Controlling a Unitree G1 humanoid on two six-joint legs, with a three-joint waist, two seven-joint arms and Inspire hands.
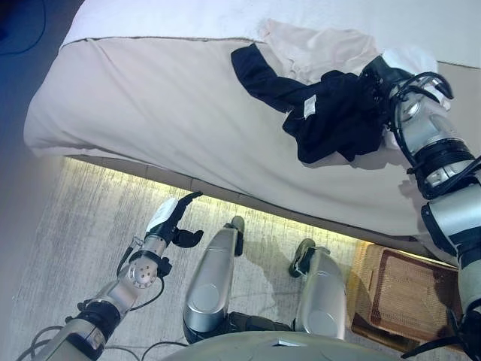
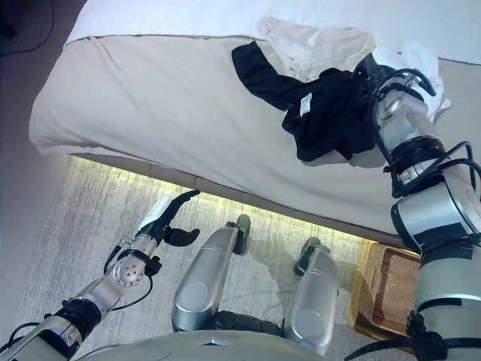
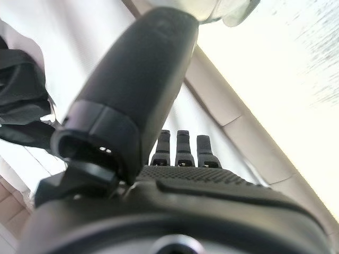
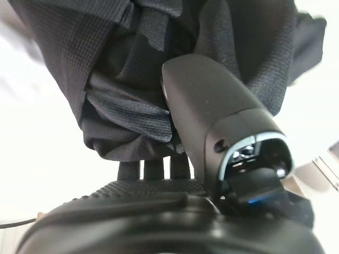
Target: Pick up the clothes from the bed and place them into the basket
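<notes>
1. Clothes lie on the bed (image 1: 150, 98), near its far right side: a dark garment (image 1: 331, 113) on top of a pale garment (image 1: 316, 45).
2. The right hand (image 4: 212, 121) is at the dark garment. The right wrist view shows the thumb and fingers (image 4: 153, 170) pinching a bunch of the dark cloth.
3. The left hand (image 1: 171, 218) is in front of the bed, at about the height of its top, with straight fingers and nothing in it.
4. This looks like the picking-up step. Next, the hand needs to lift the cloth off the bed and carry it down to the basket (image 1: 406, 297) on the floor at the robot's right.
5. The dark garment stretches long from upper left to lower right, with a sleeve-like end pointing toward the far left.
</notes>
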